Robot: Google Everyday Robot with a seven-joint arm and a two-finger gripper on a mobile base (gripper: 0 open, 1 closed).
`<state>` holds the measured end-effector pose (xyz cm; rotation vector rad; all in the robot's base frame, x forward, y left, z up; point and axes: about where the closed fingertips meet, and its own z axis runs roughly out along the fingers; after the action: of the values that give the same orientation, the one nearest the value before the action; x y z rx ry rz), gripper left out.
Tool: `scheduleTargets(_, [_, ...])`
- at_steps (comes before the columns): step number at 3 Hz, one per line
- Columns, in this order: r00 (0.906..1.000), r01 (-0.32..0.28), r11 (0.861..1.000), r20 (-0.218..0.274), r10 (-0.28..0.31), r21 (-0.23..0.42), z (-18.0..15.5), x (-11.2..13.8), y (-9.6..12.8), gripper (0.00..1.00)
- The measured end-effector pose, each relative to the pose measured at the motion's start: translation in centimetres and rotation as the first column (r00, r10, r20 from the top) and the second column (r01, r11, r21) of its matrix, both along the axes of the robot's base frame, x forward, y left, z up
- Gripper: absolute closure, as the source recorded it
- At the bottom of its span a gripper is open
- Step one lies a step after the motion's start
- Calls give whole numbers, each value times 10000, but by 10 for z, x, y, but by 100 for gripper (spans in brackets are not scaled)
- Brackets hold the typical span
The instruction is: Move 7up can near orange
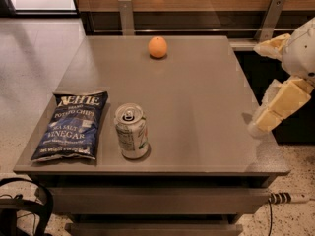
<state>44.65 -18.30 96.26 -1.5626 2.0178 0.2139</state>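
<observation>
The 7up can [131, 132] stands near on the desk [197, 107], the orange [157, 47] far; the gripper [262, 85] hovers right, jaws released.

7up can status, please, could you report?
Gripper off right edge of table. 7up can upright, front, beside chip bag. Orange far back; nothing between.

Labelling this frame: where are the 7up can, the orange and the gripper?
7up can [132, 134], camera view, printed side.
orange [157, 47], camera view, fruit's middle.
gripper [278, 107], camera view, pale body, far right of the picture.
</observation>
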Motion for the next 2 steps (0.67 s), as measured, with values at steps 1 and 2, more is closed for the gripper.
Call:
scheduleTargets(1, [9987, -500, 9839, 189, 474, 1714, -11, 0, 25, 0])
scheduleTargets(2, [9884, -1521, 9047, 615, 1392, 3979, -18, -7, 70, 0])
